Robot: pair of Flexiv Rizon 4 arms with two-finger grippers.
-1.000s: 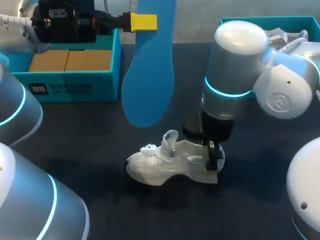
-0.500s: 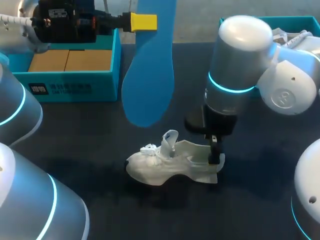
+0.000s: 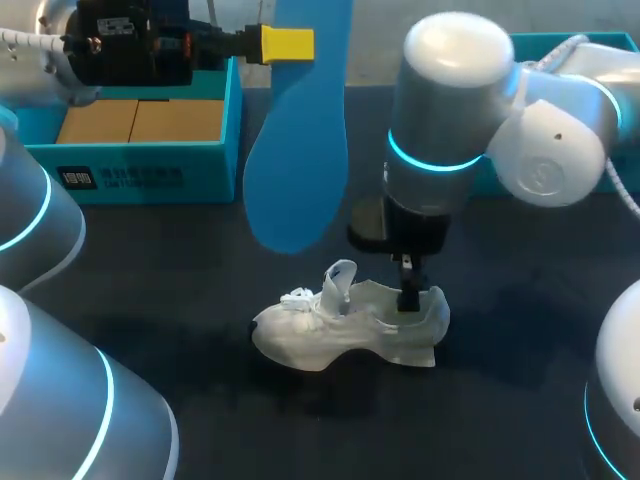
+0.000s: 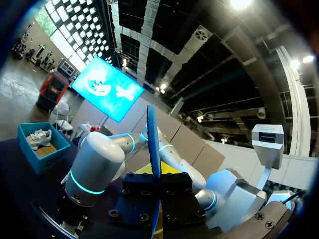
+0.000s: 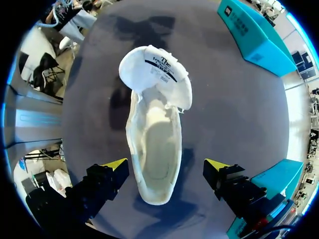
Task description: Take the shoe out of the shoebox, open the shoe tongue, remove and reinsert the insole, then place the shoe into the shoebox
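Over shoe [image 3: 330, 335], right end effector [image 5: 167, 165] shifts sideways (spread).

A dark, matte desk [image 3: 150, 260] is seen from overhead in the head view. Its surface is plain and unpatterned, close to black, and its far edge is drawn as a straight line. The desk is softly lit, so that blurred shadows [image 3: 330, 390] are laid across its middle, with no hard outlines. In the right wrist view the same surface is shown from close above as an even dark grey, marked by several diffuse patches of shadow.
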